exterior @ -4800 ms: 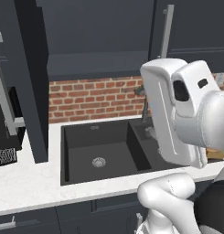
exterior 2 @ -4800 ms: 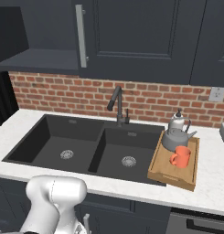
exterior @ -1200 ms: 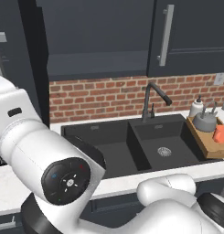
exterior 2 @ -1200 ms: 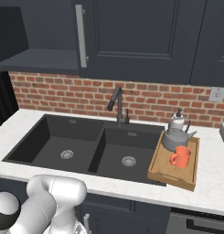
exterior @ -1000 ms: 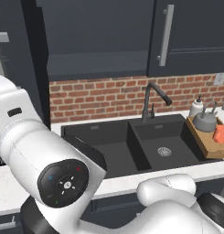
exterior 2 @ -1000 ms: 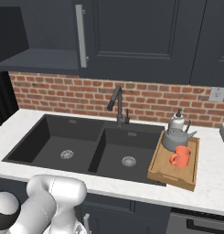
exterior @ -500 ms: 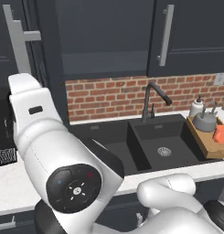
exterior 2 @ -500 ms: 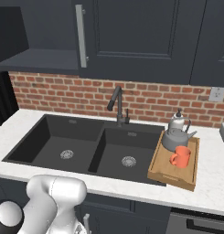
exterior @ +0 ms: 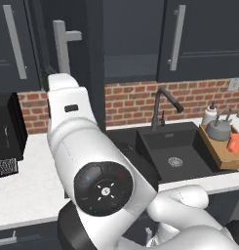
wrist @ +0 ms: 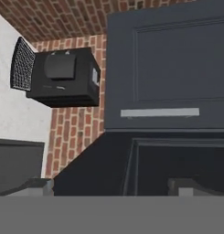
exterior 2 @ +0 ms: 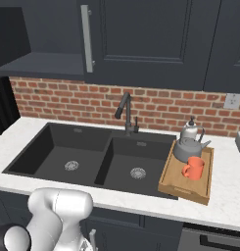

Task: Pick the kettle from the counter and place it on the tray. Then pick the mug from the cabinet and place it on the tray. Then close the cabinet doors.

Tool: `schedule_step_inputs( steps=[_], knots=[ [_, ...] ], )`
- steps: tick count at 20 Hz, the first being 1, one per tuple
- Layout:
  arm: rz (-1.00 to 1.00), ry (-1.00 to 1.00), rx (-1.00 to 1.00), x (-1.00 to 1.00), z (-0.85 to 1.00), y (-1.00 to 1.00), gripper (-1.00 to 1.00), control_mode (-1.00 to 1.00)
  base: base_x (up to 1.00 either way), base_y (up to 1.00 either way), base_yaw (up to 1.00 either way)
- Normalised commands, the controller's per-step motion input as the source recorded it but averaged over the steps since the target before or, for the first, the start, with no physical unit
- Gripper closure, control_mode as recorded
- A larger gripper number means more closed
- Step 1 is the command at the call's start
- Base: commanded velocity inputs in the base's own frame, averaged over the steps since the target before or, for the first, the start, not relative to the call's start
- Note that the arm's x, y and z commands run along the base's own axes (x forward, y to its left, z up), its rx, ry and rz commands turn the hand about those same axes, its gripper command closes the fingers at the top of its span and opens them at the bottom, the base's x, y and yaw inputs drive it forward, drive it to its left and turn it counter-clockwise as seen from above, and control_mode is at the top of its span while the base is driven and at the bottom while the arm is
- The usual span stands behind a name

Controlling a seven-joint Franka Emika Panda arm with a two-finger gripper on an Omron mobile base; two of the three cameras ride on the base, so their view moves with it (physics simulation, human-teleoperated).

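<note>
In your left base view, the white glossy arm (exterior: pixel 87 161) rears up from the lower right and reaches up and left toward the open flat charcoal-blue cabinet door (exterior: pixel 94 73) with its long silver bar handle (exterior: pixel 62 46). Far to the right, the squat grey metal kettle (exterior: pixel 219 130) and the small orange mug (exterior: pixel 235 143) sit on the light-brown wooden tray (exterior: pixel 219 155), on the white marbled bench (exterior: pixel 28 190) beside the dark double sink (exterior: pixel 182 156).

In your right base view, kettle (exterior 2: pixel 188 145) and mug (exterior 2: pixel 194 168) stand touching or nearly so inside the tray's low rim (exterior 2: pixel 182 191). A bent dark tap (exterior 2: pixel 125 113) rises before the red brick wall (exterior 2: pixel 58 100).

In your hand view, the pincer (wrist: pixel 115 185) stands wide, holding nothing, its two tips at the bottom. Just ahead is the door panel with its silver bar (wrist: pixel 160 112); a black boxy appliance (wrist: pixel 63 77) sits beyond. The tray things are well apart from the pincer.
</note>
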Motion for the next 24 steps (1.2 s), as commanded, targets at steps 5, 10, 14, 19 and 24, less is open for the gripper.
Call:
schedule_step_inputs(
  steps=[5,10,14,19,24],
  knots=[
    [-0.13,0.1,-0.02,0.43,0.0,-0.6,-1.0,-1.0,0.0,0.0,0.0],
    [-0.14,0.09,-0.03,0.5,0.0,-0.58,-1.0,-1.0,0.0,0.0,0.0],
    [-0.13,0.07,-0.03,0.5,-0.01,-0.6,-1.0,-1.0,0.0,0.0,0.0],
    [-0.14,0.05,-0.03,0.51,-0.02,-0.61,-1.0,-1.0,0.0,0.0,0.0],
    [-0.16,0.04,-0.04,0.53,0.0,-0.63,-1.0,-1.0,0.0,0.0,0.0]
  ],
)
